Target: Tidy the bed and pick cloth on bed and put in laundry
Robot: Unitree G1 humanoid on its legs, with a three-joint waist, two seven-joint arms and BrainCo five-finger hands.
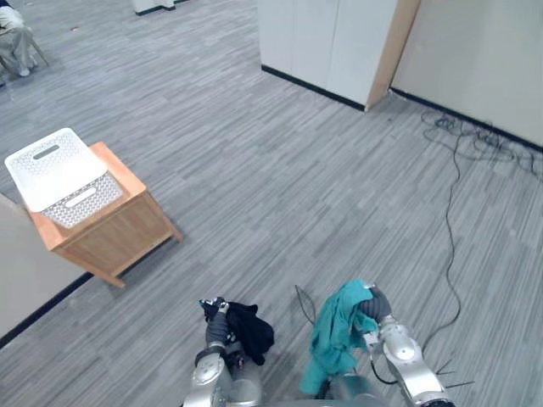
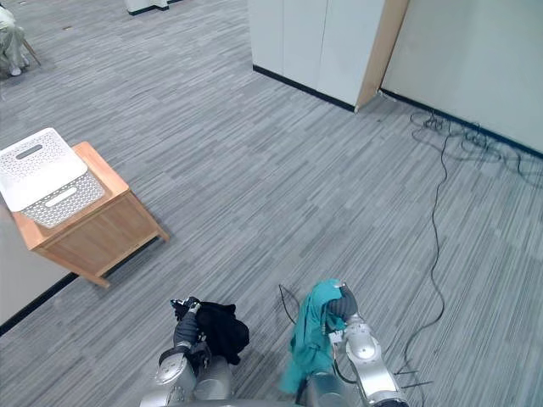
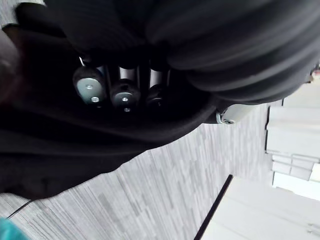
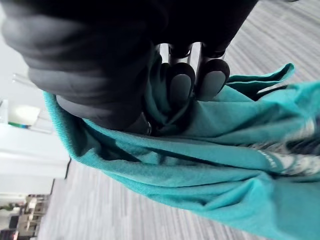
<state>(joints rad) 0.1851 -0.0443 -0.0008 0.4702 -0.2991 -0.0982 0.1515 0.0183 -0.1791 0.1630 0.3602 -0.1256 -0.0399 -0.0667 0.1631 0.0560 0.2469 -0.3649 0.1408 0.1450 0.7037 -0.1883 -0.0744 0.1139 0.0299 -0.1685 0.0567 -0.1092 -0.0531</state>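
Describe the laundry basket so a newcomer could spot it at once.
On the grey carpet to the robot's left stands a low wooden cabinet. The basket sits on top. It is white and perforated, with slot handles, unlike the plain brown wood.

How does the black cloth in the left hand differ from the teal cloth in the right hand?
The black fabric cloth is bunched in a small clump at the left hand; the teal fabric cloth hangs down long from the right hand. The teal cloth looks larger than the black one. Both are held in curled fingers.
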